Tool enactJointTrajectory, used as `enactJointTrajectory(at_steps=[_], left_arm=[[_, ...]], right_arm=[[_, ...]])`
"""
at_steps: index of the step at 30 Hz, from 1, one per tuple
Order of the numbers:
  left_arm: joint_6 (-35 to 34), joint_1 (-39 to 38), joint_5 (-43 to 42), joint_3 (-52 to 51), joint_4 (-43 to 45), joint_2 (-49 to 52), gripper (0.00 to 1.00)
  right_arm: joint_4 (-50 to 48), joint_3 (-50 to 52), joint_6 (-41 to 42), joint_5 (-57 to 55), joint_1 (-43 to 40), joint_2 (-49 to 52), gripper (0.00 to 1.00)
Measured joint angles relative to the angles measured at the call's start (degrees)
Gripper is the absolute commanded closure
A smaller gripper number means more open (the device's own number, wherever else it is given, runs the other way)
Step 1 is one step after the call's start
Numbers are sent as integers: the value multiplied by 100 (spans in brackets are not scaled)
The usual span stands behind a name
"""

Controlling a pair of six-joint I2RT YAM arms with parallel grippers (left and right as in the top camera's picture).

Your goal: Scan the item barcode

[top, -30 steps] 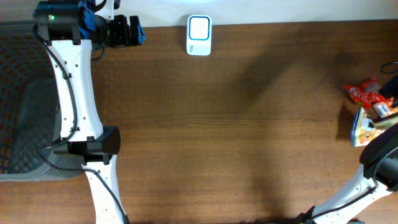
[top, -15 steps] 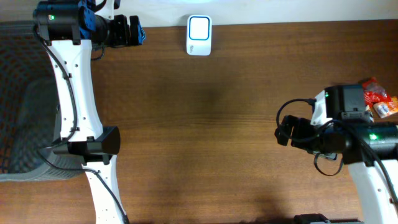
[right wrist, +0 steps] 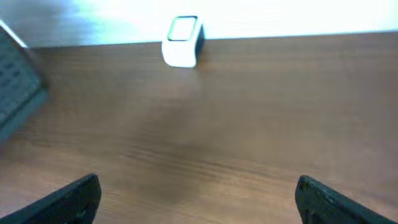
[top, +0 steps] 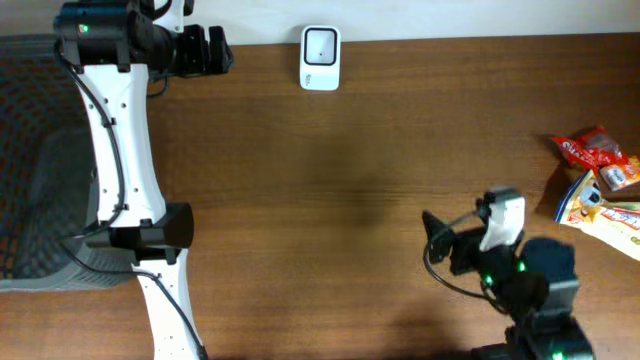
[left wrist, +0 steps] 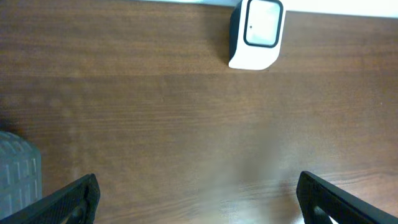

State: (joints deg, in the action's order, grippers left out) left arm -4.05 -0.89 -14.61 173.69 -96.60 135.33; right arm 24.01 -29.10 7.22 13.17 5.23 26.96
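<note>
Retreating from the snack packets [top: 600, 150], right gripper [top: 432, 238] hangs spread and empty like the left gripper [top: 222, 50], so nothing reaches the scanner [top: 320, 57].

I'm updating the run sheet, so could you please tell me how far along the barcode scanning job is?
The scanning looks done. The snack packets lie at the table's right edge, far from the white scanner at the back edge. Nothing is in hand: the left gripper and right gripper both show open, empty jaws. Left: bring the right arm back to rest.
</note>
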Motion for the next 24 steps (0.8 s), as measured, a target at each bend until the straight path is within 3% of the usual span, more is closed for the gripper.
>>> enactJointTrajectory(at_steps=[5, 7, 15, 18, 20, 24], left_arm=[[-2, 0, 0, -4, -11, 0, 1], [-2, 0, 0, -4, -11, 0, 1], [0, 0, 0, -4, -9, 0, 1], [0, 0, 0, -4, -9, 0, 1], [0, 0, 0, -4, -9, 0, 1], [-2, 0, 0, -4, -9, 0, 1]], right_arm=[[-1491, 1692, -35, 2, -560, -1692, 1], [-2059, 1971, -33, -20, -601, -1869, 1], [-2804, 2710, -39, -793, -601, -2618, 1], [-2614, 2806, -57, -949, -601, -2623, 1], [-1967, 2833, -76, -1032, -601, -2625, 1], [-1967, 2833, -494, -1060, -601, -2627, 1]])
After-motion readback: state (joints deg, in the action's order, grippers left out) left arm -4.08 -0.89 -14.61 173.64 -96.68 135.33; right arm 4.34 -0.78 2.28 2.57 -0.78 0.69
